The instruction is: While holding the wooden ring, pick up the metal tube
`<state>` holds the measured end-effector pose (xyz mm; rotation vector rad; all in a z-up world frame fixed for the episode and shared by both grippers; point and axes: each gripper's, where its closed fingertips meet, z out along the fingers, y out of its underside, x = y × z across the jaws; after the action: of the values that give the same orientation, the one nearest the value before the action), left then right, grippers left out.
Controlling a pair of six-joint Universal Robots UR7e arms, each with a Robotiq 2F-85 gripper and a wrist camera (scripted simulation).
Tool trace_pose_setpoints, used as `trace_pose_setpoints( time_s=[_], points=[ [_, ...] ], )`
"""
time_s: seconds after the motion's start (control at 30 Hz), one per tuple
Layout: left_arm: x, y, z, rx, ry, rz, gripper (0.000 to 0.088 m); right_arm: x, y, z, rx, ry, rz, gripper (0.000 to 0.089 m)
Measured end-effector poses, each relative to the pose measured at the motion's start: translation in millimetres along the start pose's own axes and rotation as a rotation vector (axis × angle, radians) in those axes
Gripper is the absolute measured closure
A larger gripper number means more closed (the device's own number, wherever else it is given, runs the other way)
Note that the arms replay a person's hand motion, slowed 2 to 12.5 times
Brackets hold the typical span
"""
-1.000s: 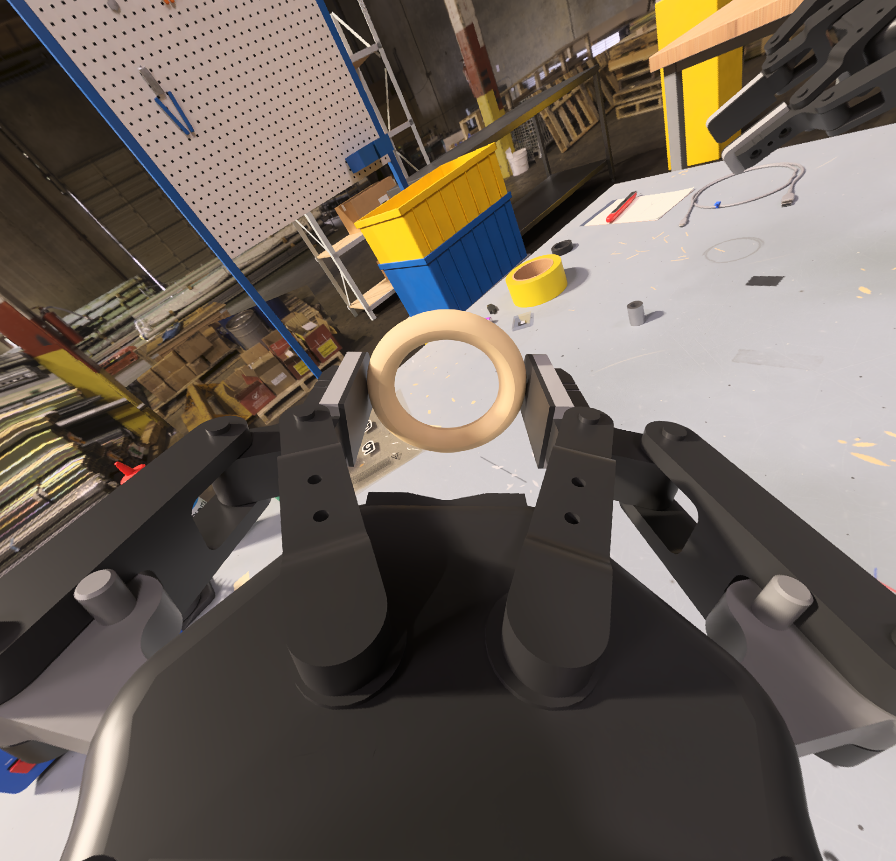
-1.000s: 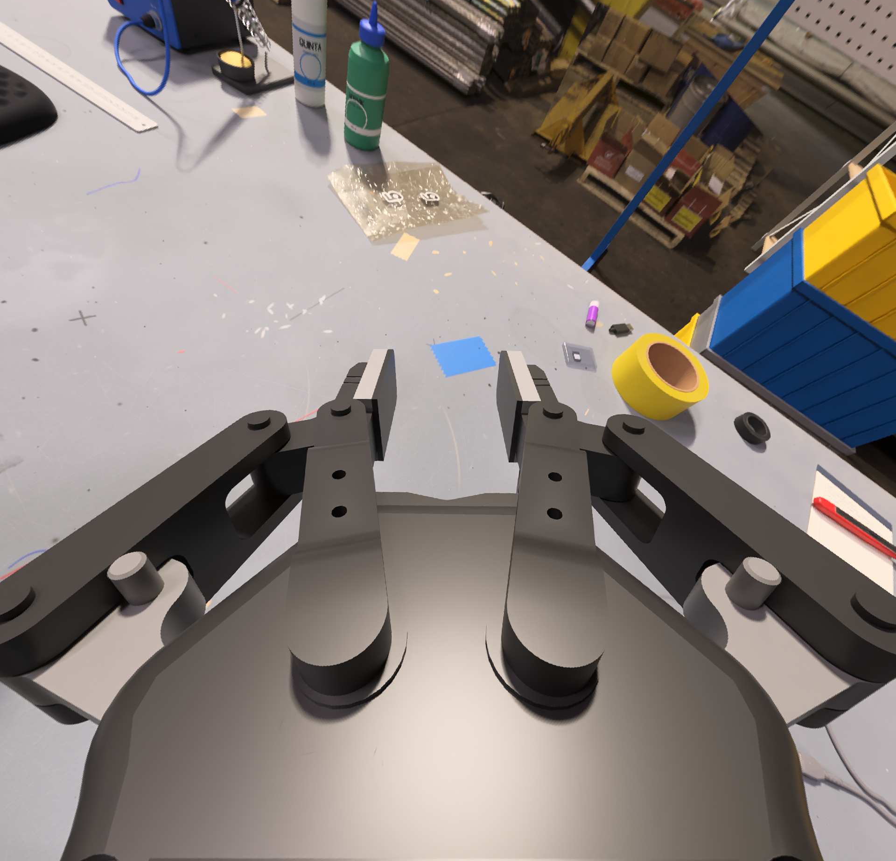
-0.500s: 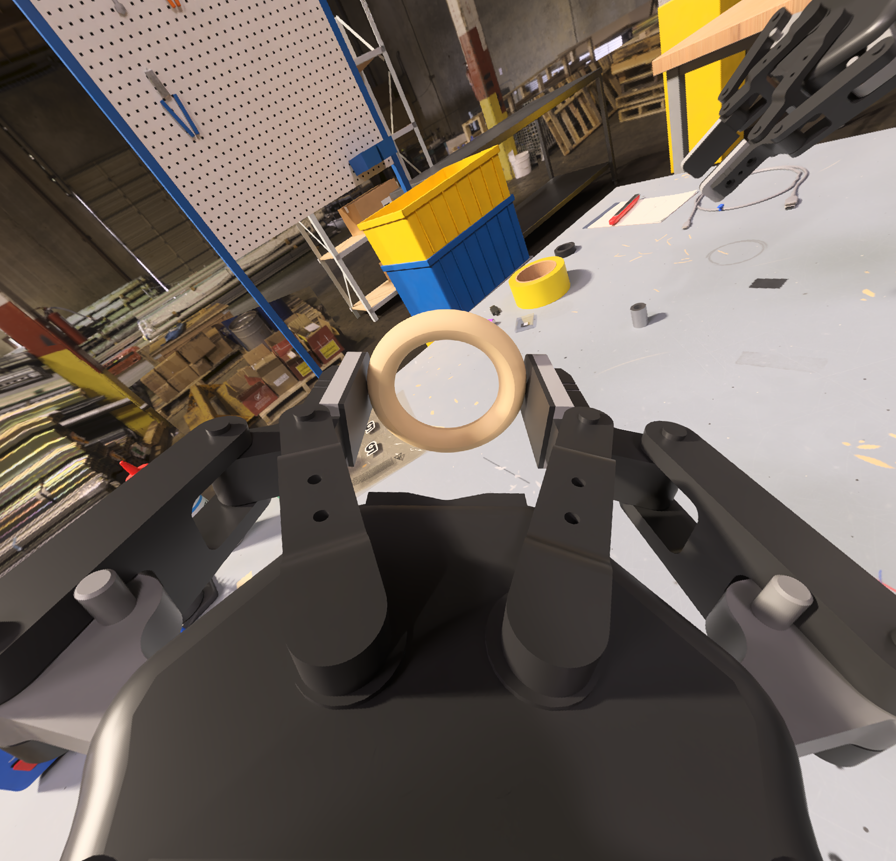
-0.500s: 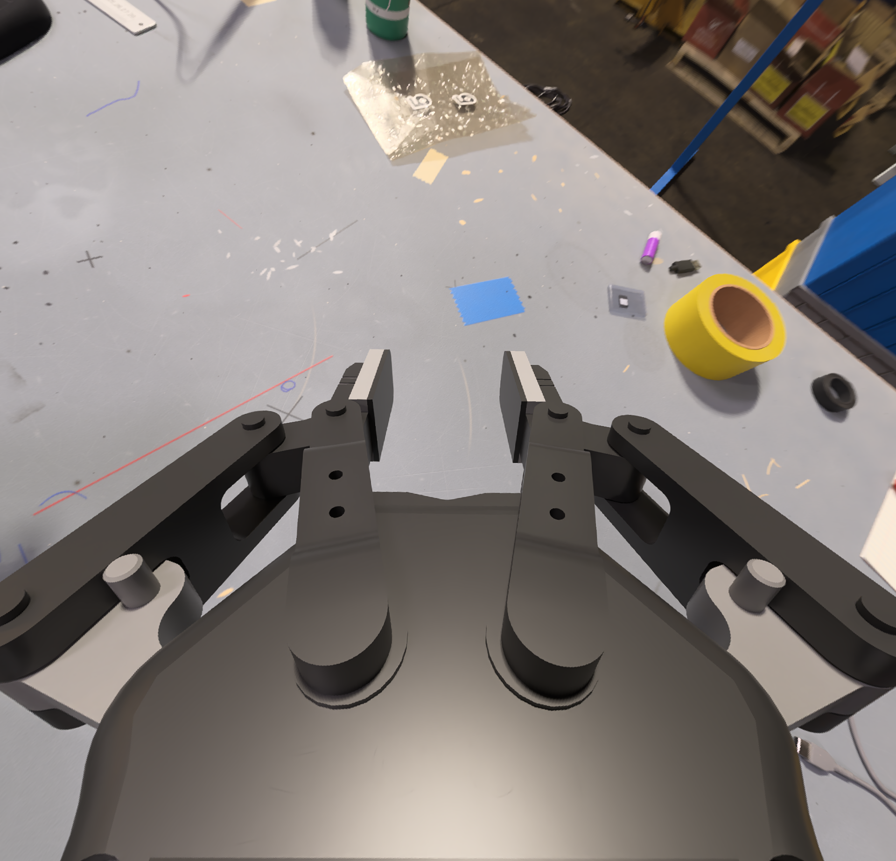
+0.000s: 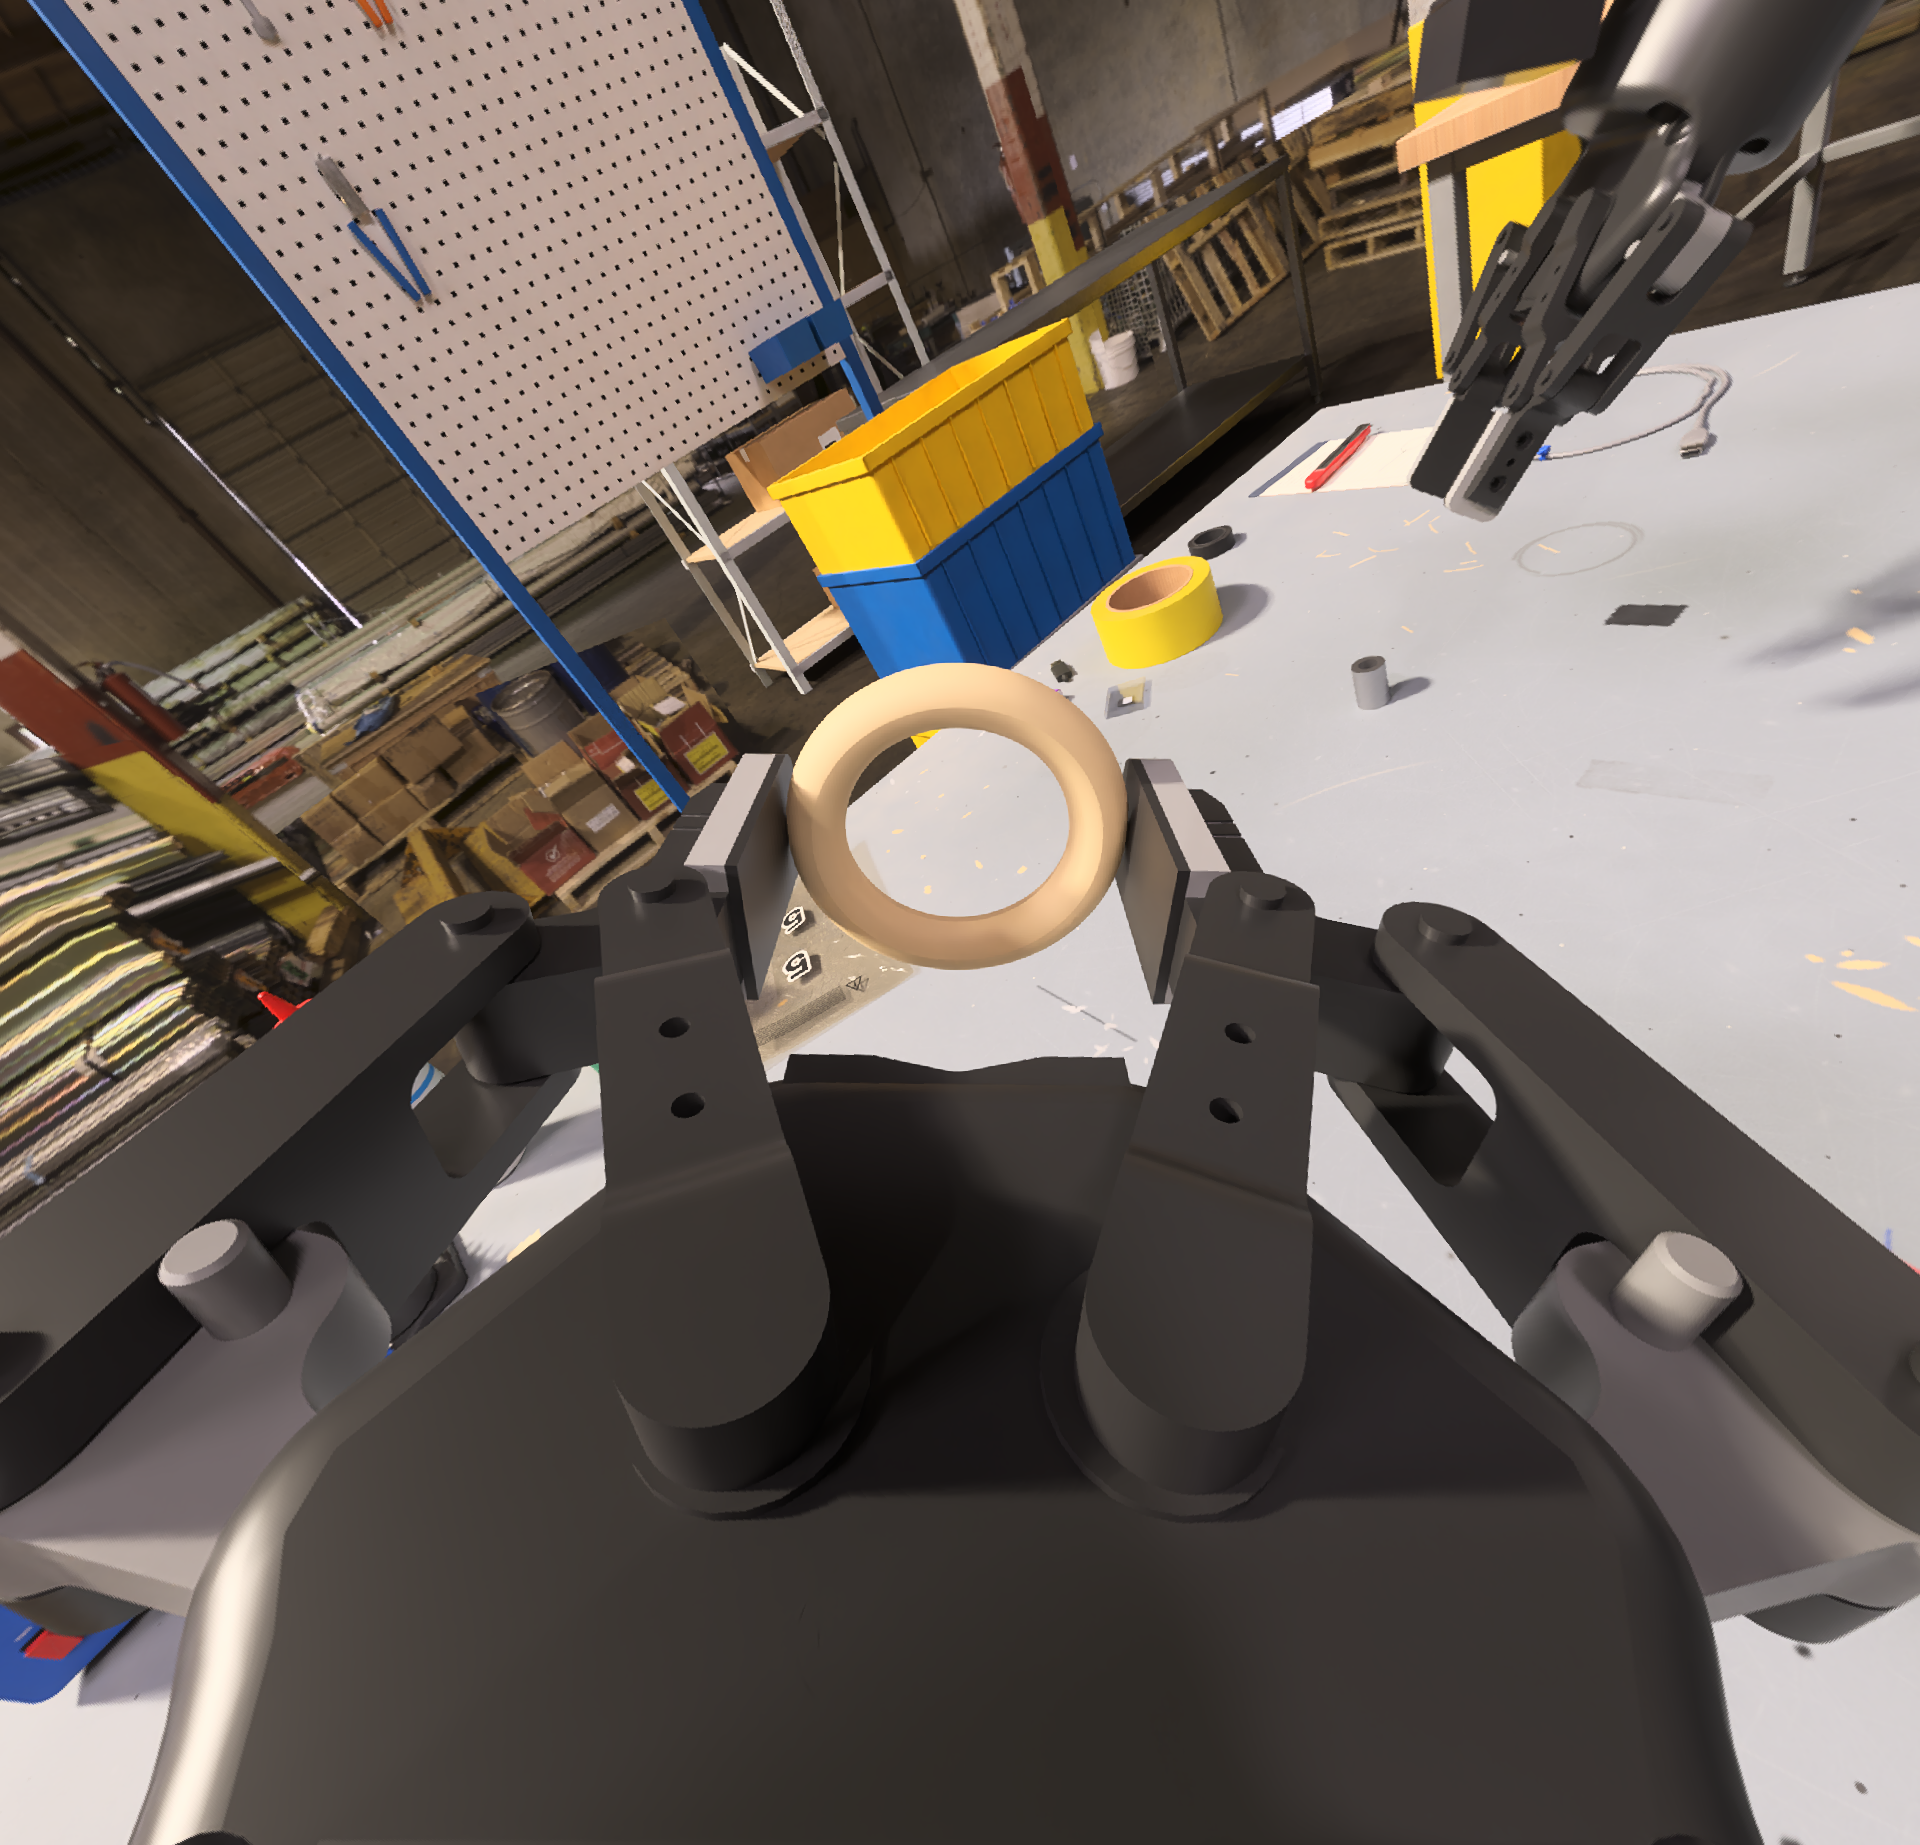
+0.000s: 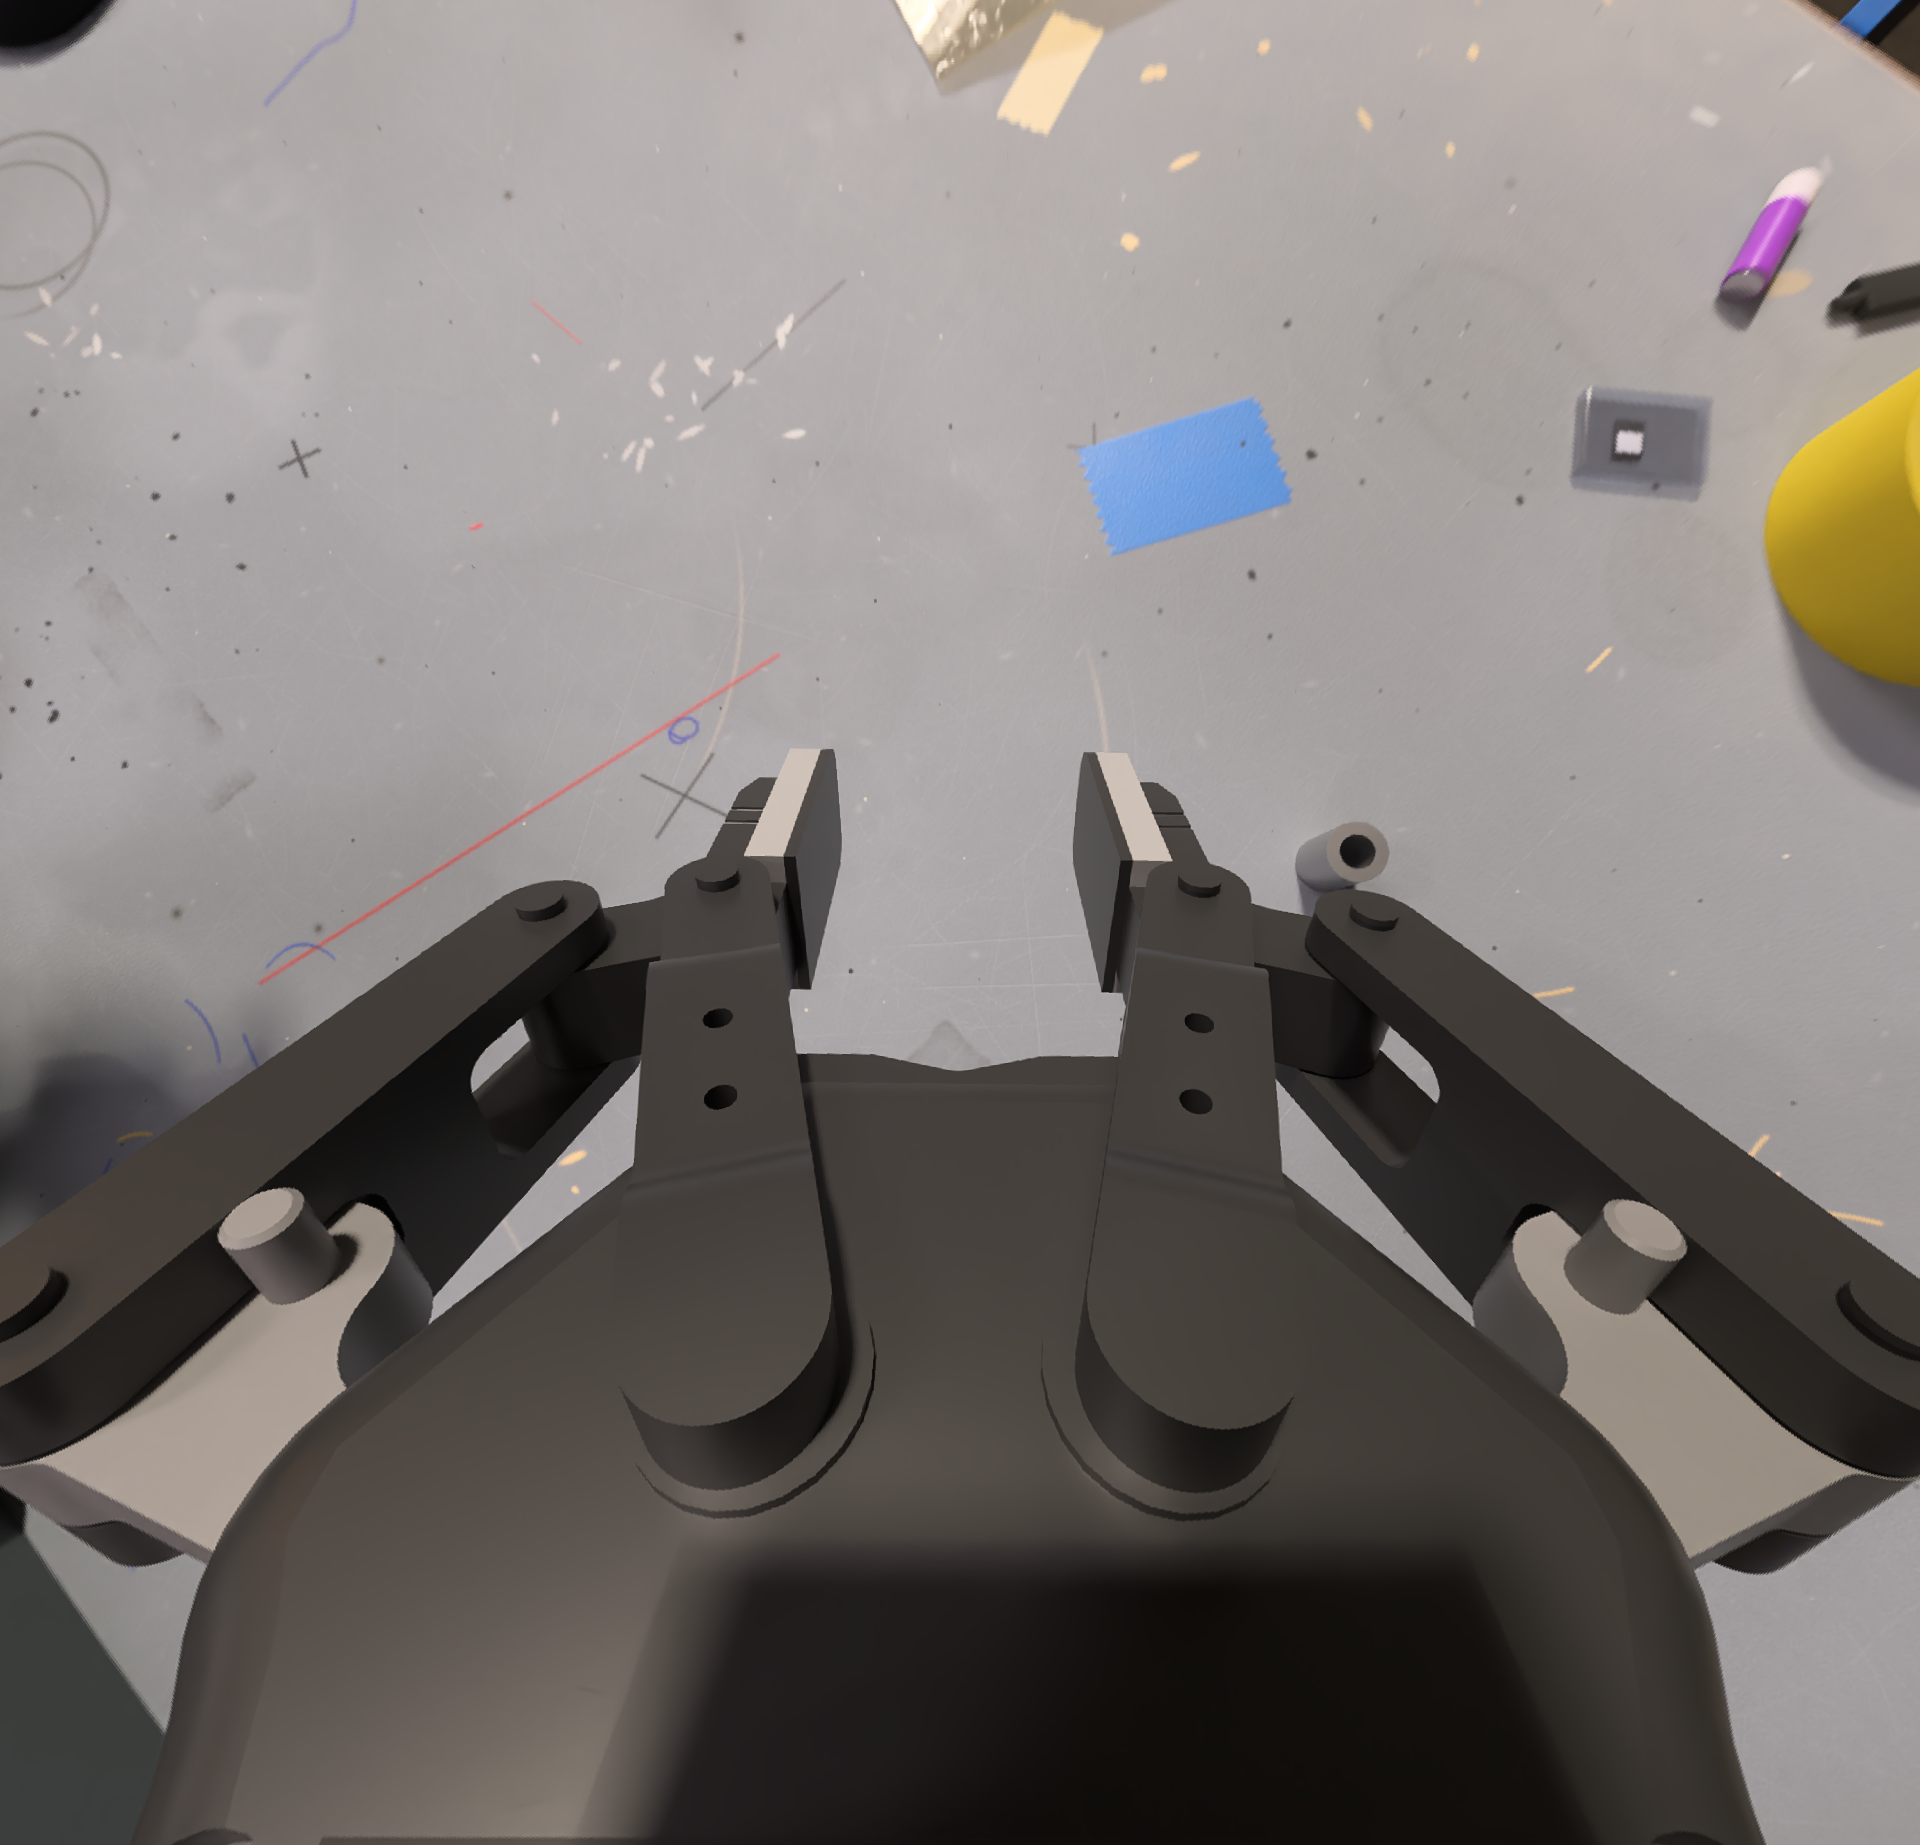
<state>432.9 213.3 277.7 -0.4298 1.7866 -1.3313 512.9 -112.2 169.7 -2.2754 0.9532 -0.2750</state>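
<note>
My left gripper [image 5: 951, 839] is shut on the pale wooden ring [image 5: 868, 917] and holds it above the grey table [image 5: 1558, 860]. The small grey metal tube [image 5: 1369, 681] stands upright on the table, far ahead and to the right of the ring. My right gripper [image 5: 1481, 476] hangs above the table at the far right, pointing down. In the right wrist view the right gripper [image 6: 956, 808] is open and empty above the table, and the metal tube [image 6: 1340, 855] shows just right of its right finger, partly hidden by the linkage.
A yellow tape roll [image 5: 1155, 611] [image 6: 1849, 559] lies near the table edge, beside stacked yellow and blue bins [image 5: 966, 507]. A blue tape patch [image 6: 1184, 474], a purple marker [image 6: 1766, 237], a small grey square [image 6: 1640, 441], a red pen [image 5: 1338, 457] and a cable [image 5: 1662, 413] lie on the table.
My right gripper has tilted downward and moved over the table, bringing the metal tube into its view. My left gripper still holds the ring in place.
</note>
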Motion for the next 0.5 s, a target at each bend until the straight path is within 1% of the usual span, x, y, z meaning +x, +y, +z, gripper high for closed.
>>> trace_pose_setpoints(
  time_s=[0.17,0.27,0.43,0.5],
  points=[
    [0,0,0,0.000,0.001,0.003,0.0334,10,9.0,14,-0.076,-0.041,0.031,0.0447],
    [1,-1,1,0.000,0.002,0.004,0.0334,16,14.7,22,-0.119,-0.058,0.050,0.0399],
    [1,-1,1,-0.001,0.004,0.007,0.0334,27,25.0,34,-0.189,-0.062,0.076,0.0318],
    [2,0,1,-0.001,0.005,0.008,0.0334,31,28.8,38,-0.214,-0.058,0.080,0.0302]
  ],
)
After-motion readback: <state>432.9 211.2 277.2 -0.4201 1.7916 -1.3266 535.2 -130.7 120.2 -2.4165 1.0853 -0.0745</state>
